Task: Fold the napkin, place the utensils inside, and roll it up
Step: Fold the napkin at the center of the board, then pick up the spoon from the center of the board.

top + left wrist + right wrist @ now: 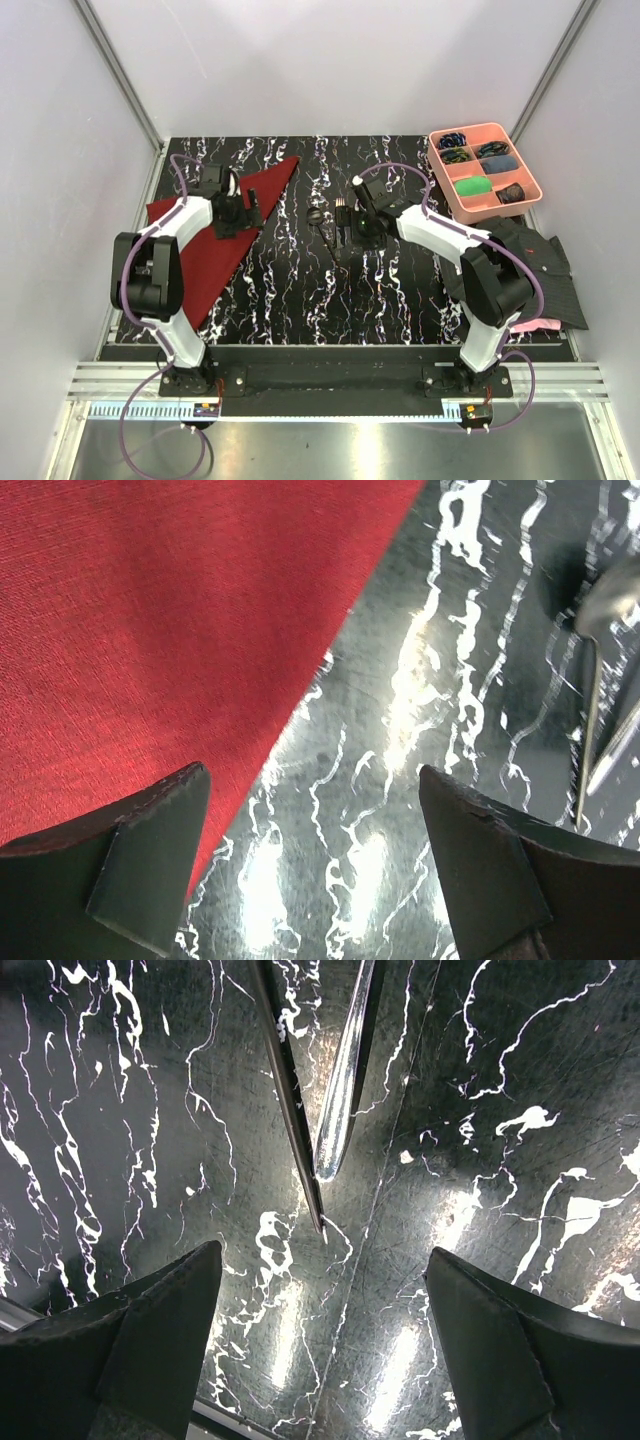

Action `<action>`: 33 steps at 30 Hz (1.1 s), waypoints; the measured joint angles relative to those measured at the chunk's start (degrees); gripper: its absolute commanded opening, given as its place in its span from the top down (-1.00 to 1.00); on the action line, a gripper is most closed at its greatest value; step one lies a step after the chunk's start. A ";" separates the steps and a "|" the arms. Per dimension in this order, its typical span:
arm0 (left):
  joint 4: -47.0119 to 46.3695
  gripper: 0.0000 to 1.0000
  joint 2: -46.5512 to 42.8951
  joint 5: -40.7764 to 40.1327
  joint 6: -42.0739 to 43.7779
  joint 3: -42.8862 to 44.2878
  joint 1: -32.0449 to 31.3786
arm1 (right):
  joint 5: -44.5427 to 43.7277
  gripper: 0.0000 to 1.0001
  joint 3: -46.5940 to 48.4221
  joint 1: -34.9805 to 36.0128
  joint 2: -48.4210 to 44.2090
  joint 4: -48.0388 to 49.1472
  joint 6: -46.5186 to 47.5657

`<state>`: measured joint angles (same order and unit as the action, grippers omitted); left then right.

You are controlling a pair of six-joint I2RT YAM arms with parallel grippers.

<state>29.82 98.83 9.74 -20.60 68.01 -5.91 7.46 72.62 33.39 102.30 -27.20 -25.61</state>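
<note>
- Open left hand point(315, 845) straddles the edge of the napkin point(150, 630) at its nine o'clock; the cloth looks limp and light, so pinch a corner.
- Open right hand point(325, 1325) faces stiff, likely slick utensils point(340, 1080) at twelve o'clock; grip the handles.

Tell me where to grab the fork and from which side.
Probably its rounded handle end, from above with the right gripper, jaws across the handle. The fork lies flat, that end nearest the open jaws, with the spoon handle close beside.
</note>
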 measured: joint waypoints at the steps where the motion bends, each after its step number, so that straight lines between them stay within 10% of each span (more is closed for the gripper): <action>1: -0.24 -0.78 0.48 -0.42 -0.35 0.00 0.02 | -0.09 -0.82 0.00 0.00 0.00 0.09 0.00; 18: -1.20 -0.84 -1.01 -1.51 0.24 -0.02 -0.33 | -0.17 -0.19 14.27 0.48 12.02 0.94 6.56; 33: 0.04 -0.86 -13.70 2.40 2.27 -1.46 2.95 | -3.45 -0.03 28.33 4.50 26.53 -3.65 12.44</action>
<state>29.87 85.12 12.14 -18.33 66.54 -2.96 4.01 100.95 37.89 128.84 -30.85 -13.17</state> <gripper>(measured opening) 0.930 0.558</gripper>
